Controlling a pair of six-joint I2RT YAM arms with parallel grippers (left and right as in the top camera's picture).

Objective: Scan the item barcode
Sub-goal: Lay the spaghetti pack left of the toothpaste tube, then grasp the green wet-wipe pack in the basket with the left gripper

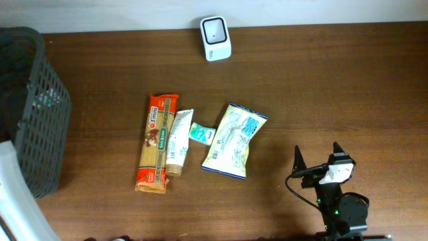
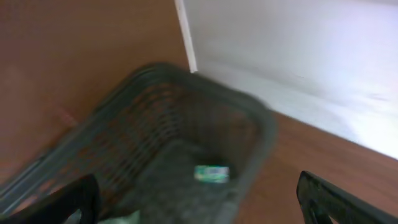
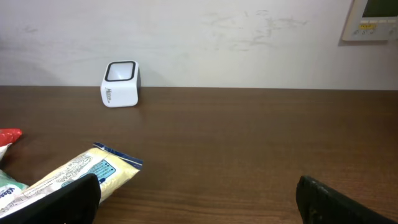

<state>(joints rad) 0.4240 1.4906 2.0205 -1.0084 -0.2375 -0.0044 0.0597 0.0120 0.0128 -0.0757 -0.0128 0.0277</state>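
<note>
Brown wood-grain table (image 1: 321,87) fills the overhead view, with a pale wall (image 3: 236,37) behind it in the right wrist view.

On my left wrist feed, the left claw (image 2: 196,186) has its two dark fingers at the lower corners of the frame. They are spread wide, with nothing between them. Under it sits a dark mesh basket (image 2: 217,93). A small green packet (image 2: 211,173) lies on the basket floor, though the picture is blurred and I cannot read it.

The right claw (image 1: 317,157) is at the lower right of the overhead frame. Its jaws are also fully apart and empty, clear of every item.

Nearest to it, left of it in the overhead frame, is a pale bag (image 1: 234,140) printed in blue and green. This bag lies flat and tilted. A small green sachet (image 1: 200,132) touches its left edge. Next comes a white tube (image 1: 178,142), and then a long red-ended pasta packet (image 1: 155,142) just beside the tube.

The white scanner (image 1: 215,38) stands at the top centre, against the table's far edge and well apart from the items. From the right wrist it shows at upper left. The basket takes the left edge of the overhead view. A beige wall panel (image 3: 370,18) is at the upper right of the right wrist frame.
</note>
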